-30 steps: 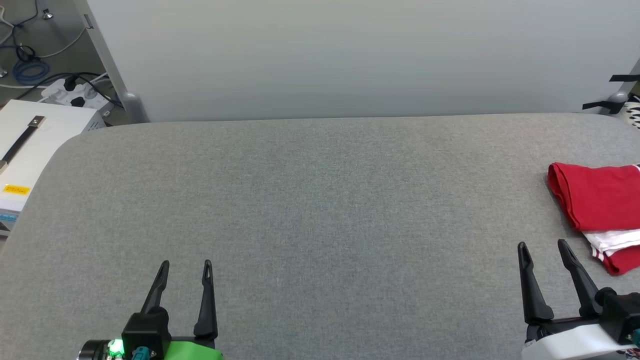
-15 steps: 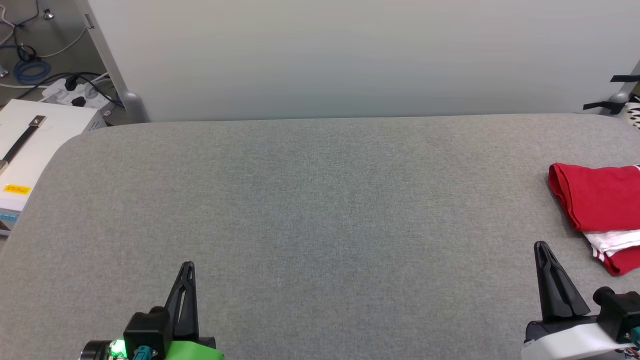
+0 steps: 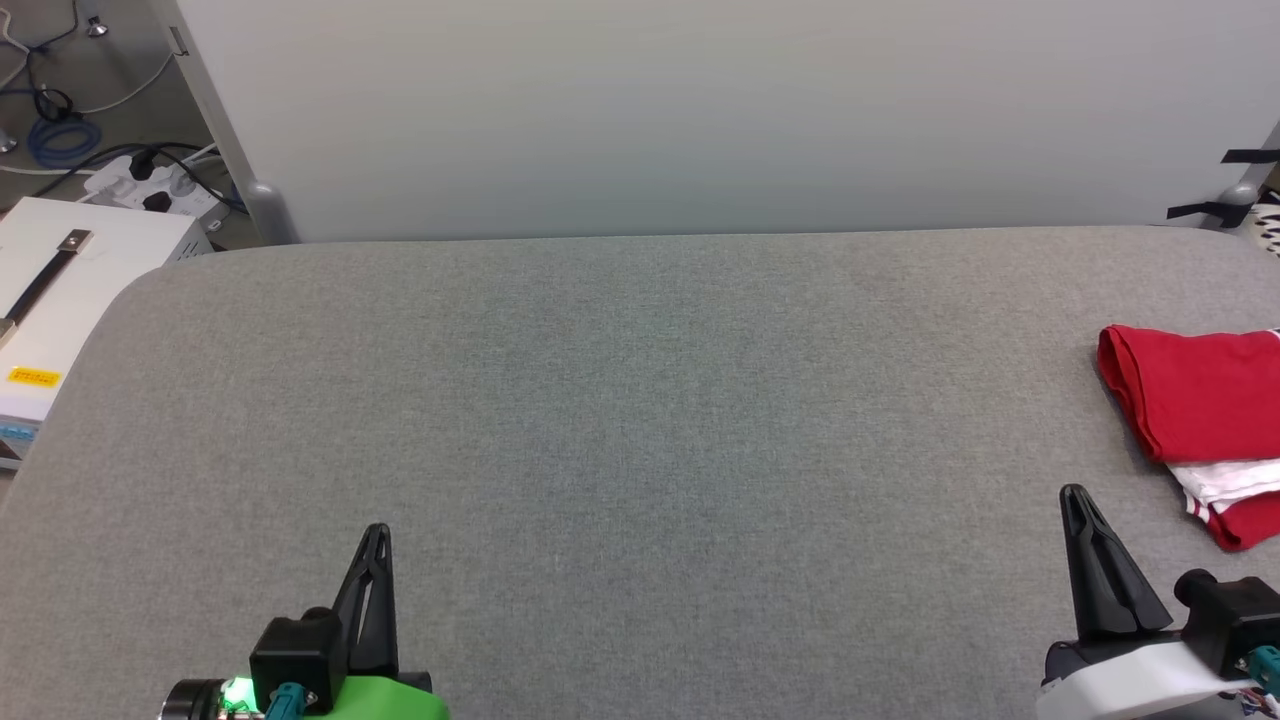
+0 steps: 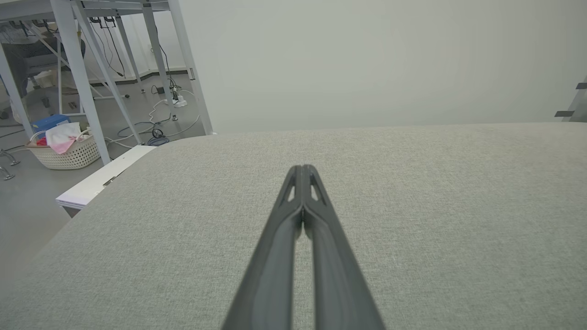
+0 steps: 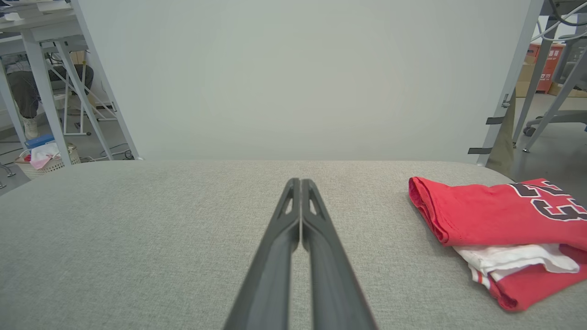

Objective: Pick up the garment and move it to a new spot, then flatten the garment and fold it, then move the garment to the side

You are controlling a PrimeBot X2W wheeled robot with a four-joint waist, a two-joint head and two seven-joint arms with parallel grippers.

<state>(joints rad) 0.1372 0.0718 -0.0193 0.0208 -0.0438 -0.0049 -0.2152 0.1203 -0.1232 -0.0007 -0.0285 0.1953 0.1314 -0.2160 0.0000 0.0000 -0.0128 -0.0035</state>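
Grey fabric table [image 3: 640, 420], folded garment [image 3: 1200, 400] at right edge, pale partition [image 3: 700, 110] behind

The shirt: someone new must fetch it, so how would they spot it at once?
Find the grey table in front of the pale screen. At its right end, just past the right gripper, lies the shirt, folded. It is red with a white sleeve and dark numerals, unlike the grey cloth around it.

Lab: floor cables [image 3: 62, 142], metal-framed tables [image 4: 73, 50]

Grey fabric table [image 3: 600, 400], pale backboard [image 3: 700, 110], laundry basket [image 4: 69, 156]
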